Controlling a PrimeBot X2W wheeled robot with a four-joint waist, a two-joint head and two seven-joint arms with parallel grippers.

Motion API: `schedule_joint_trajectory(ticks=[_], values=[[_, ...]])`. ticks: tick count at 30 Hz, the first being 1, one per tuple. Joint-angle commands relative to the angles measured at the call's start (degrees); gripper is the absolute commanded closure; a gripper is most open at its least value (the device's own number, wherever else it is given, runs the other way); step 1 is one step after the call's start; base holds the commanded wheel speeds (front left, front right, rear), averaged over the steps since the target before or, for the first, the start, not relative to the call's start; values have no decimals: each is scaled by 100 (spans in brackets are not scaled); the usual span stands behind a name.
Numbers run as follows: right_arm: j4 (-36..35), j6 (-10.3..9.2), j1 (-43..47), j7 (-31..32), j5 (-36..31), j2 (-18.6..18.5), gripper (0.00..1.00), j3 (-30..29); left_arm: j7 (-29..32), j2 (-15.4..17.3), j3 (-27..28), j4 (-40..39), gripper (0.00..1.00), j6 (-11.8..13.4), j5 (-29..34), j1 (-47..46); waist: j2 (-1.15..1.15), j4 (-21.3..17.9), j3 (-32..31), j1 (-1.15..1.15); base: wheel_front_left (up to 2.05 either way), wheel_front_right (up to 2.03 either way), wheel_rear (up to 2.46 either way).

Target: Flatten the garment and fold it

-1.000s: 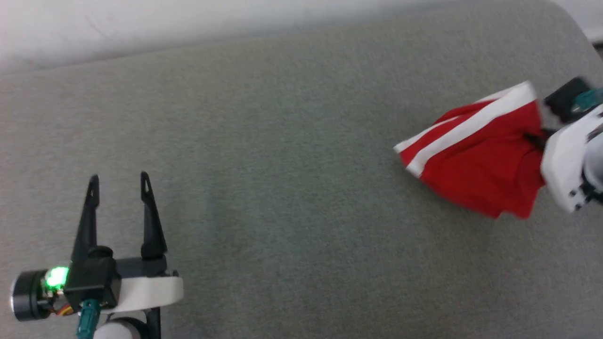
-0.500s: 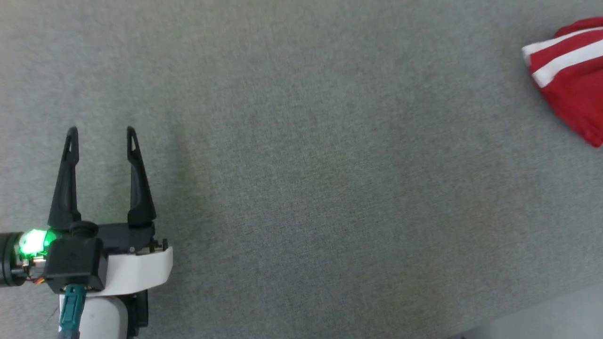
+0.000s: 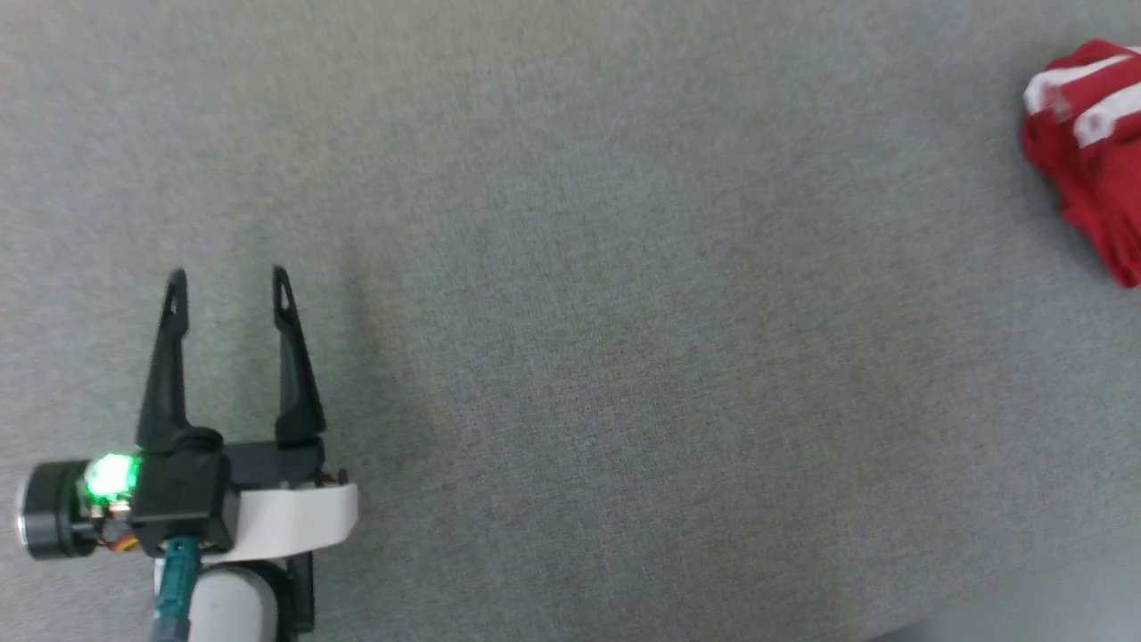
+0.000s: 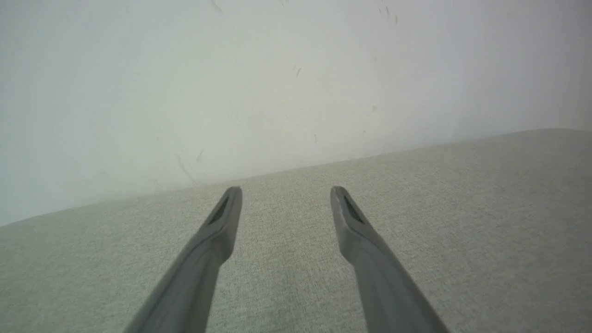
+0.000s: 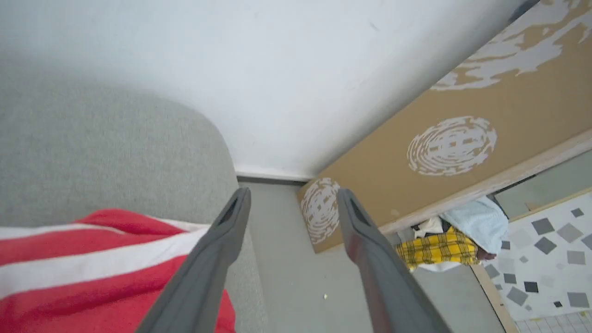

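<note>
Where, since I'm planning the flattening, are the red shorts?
Head view: the red shorts lie at the right edge, on the grey fabric surface, far from the left gripper.

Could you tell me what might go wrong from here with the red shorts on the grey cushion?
1. The garment lies bunched close to the rounded edge of the grey cushion, with the floor beyond; a tug could drag it off.
2. The right gripper is open and holds nothing; grasping the bunch may catch several layers.
3. The left gripper, open, sits far across the cushion, so flattening likely needs a long reach.
</note>
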Motion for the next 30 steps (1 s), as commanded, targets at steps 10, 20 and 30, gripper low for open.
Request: schedule_joint_trajectory(ticks=[10,20,30], values=[[-3554,-12,1231,-453,-945,1471,0,-1633,-27,-221,-54,286,0,31,-252,391,0,744,-1471,1,0,0,0],[-5468,-12,3219,-455,-554,2770,0,-1604,-27,-354,55,604,0,-118,-340,575,0,1293,-2048,1,0,0,0],[-5737,-12,5157,-455,-129,3273,0,-1292,-27,-460,120,946,0,-344,-373,743,0,1583,-2452,1,0,0,0]])
